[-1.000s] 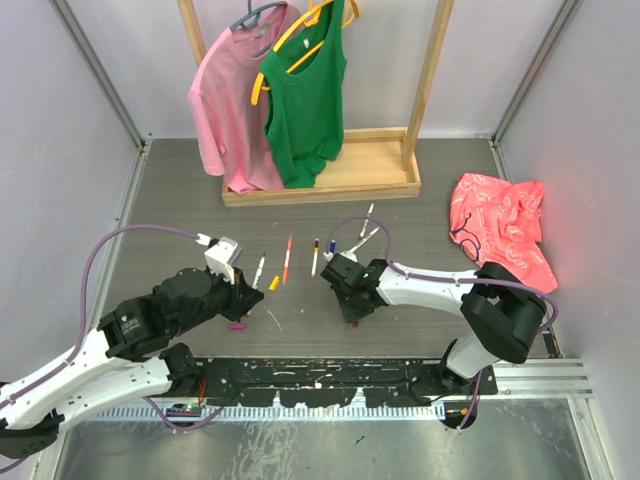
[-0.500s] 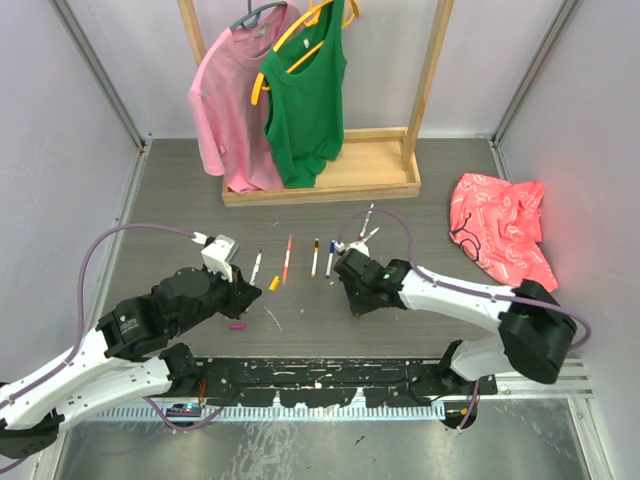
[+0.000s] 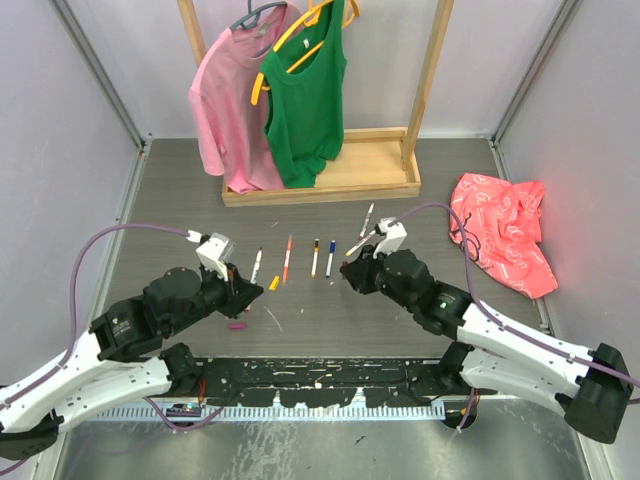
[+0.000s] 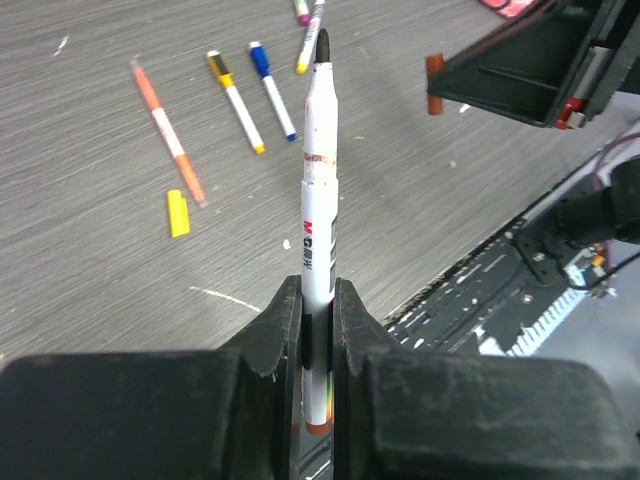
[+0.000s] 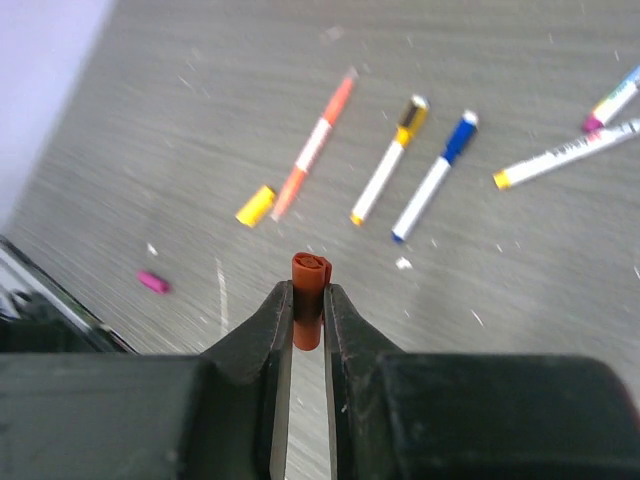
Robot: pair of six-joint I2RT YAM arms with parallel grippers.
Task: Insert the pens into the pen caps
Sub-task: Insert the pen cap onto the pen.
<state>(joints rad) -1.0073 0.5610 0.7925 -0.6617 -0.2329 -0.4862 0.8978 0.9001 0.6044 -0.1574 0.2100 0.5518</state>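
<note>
The left hand [image 4: 318, 305] is clenched on a white-barrelled pen [image 4: 318, 170]; its two blunt, matte black fingers [image 4: 275, 335] pinch the lower barrel, and an orange-red tail end shows just below them. The barrel is smooth and round with small printed lettering; its long axis runs crosswise to the fingers, the dark pointed tip free. From above, this pen sits just left of the orange pen [image 5: 316, 145] and roughly parallel to it; how high it is held over the counter [image 3: 180, 200] is hard to make out.

The right hand [image 5: 308, 305] is grasping a brown cap [image 5: 309, 272], a short plastic tube standing out between the fingers; one round end with an inner ring faces the wrist camera, and whether that is the open mouth cannot be told. This hand sits well right of the orange pen.

The counter is grey with a brushed, streaky grain and pale specks. The orange pen is slim with a white middle band; a yellow cap [image 5: 255, 205] lies just beside its near end; a yellow-capped pen [image 5: 385, 165] and a blue-capped pen [image 5: 432, 183] lie to its right, nearly parallel; a magenta cap [image 5: 153, 281] lies well apart on its near left. Farther right, a yellow-tipped pen [image 5: 560, 157] lies crosswise, and a magenta-ended pen [image 5: 612, 103] is cut off by the frame edge.
</note>
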